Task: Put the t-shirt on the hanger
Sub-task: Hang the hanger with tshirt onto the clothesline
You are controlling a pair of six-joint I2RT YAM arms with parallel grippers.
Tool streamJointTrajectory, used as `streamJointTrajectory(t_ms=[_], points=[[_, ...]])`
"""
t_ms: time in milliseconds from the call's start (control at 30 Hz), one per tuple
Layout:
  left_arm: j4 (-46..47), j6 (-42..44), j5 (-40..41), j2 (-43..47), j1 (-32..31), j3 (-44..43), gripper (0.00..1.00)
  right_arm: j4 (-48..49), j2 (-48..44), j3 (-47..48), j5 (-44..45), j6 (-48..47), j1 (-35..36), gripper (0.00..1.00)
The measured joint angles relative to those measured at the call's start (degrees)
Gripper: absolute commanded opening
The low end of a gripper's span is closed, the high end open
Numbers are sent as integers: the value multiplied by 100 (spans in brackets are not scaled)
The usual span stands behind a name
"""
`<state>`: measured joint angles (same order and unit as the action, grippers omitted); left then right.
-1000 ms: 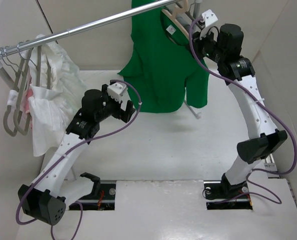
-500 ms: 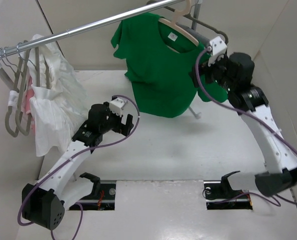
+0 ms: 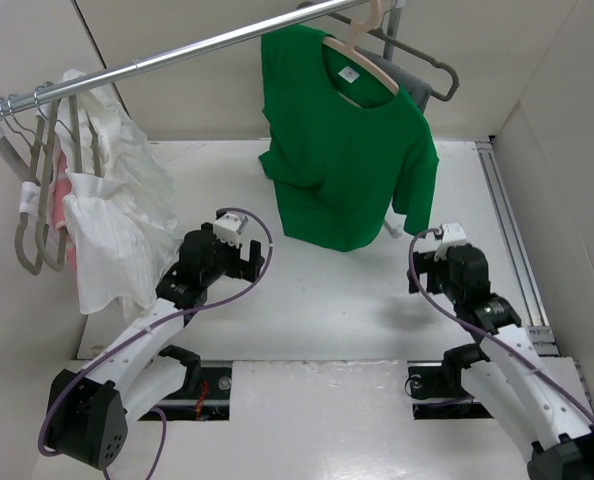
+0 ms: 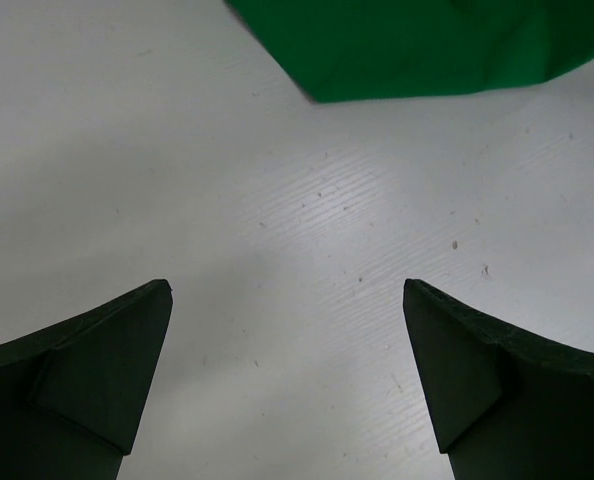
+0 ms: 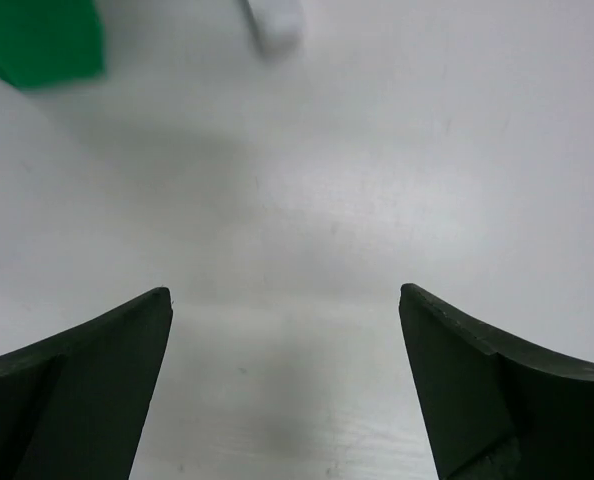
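Note:
The green t-shirt [image 3: 342, 150] hangs on the beige hanger [image 3: 360, 55], whose hook sits over the metal rail [image 3: 177, 52]. A white label shows inside the neck. My left gripper [image 3: 257, 260] is low over the table, left of the shirt's hem, open and holding nothing. In the left wrist view the hem of the t-shirt [image 4: 427, 45] lies ahead of the left gripper [image 4: 287, 300]. My right gripper [image 3: 415, 272] is down by the table, below the shirt's right sleeve, open and holding nothing. The right wrist view shows a corner of the t-shirt [image 5: 37, 40] far ahead of the right gripper [image 5: 285, 300].
White garments [image 3: 112, 220] hang on thin grey-white hangers [image 3: 32, 215] at the rail's left end. A dark grey hanger [image 3: 429, 70] hangs behind the t-shirt. The rack's white foot [image 5: 275, 25] stands on the table under the shirt. A metal track [image 3: 507, 220] runs along the right wall.
My right gripper has opened, left the hanger and dropped to the table. The t-shirt swung round and now hangs flat. My left arm has sunk lower toward the table.

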<state>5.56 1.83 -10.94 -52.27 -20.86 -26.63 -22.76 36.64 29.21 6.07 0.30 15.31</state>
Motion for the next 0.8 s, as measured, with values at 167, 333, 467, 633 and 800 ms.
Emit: streamJointTrajectory(t_ms=[167,333,467,633,800], points=[[365,-35,76,175,94,87,100,-44,-195,-1080,-4,599,-256,100],[535,-90,114,295,328,96,100,319,-284,-1078,52,767,-291,100],[570,-129,125,345,442,151,100,507,-210,-1029,120,776,-291,100],[575,-149,55,391,651,199,100,660,-63,-1019,120,776,-291,100],[581,-162,11,415,745,234,100,702,-57,-1019,116,772,-291,100]])
